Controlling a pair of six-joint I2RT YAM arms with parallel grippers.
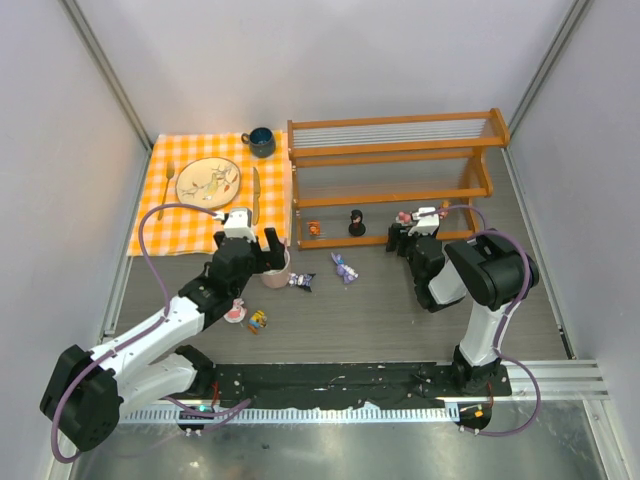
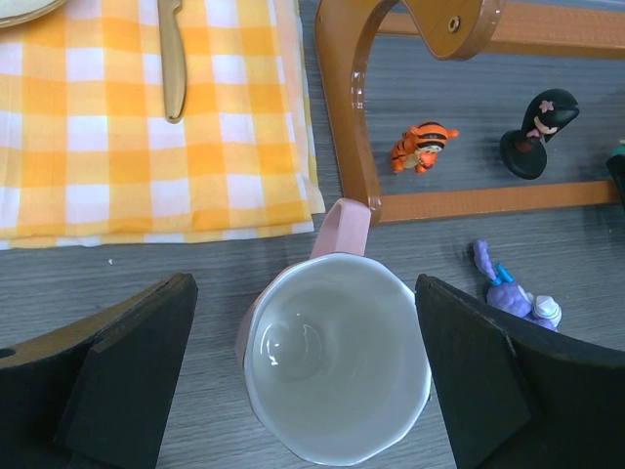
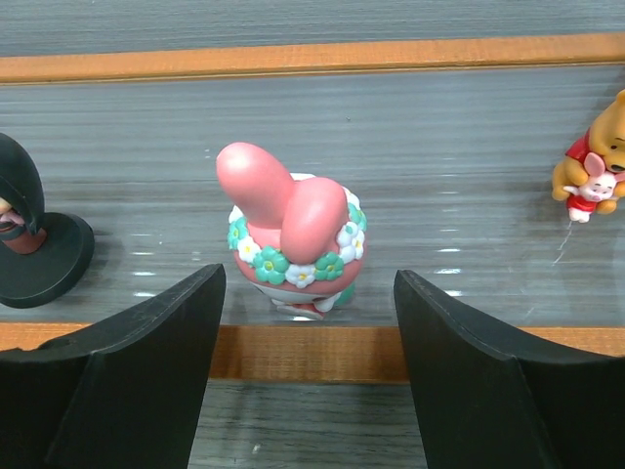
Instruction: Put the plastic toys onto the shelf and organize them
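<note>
The shelf [image 1: 395, 178] stands at the back right. On its bottom tier stand an orange tiger toy [image 2: 422, 147], a black figurine [image 2: 535, 132], a pink long-eared toy with a flower wreath [image 3: 293, 234] and a yellow bear toy [image 3: 594, 161]. My right gripper [image 3: 308, 371] is open just in front of the shelf's front rail [image 3: 312, 352], and the pink toy stands free beyond its fingertips. Two purple toys [image 1: 343, 268] [image 1: 302, 281], a pink-white one [image 1: 236, 313] and a yellow one [image 1: 258, 321] lie on the table. My left gripper [image 2: 308, 381] hangs open over the pink mug [image 2: 337, 357].
An orange checked cloth [image 1: 170, 215] at the back left carries a plate [image 1: 208, 182], a fork and a knife [image 2: 173, 59]. A dark blue mug [image 1: 262, 141] stands on its back right corner. The shelf's curved leg [image 2: 347, 117] rises just beyond the pink mug's handle.
</note>
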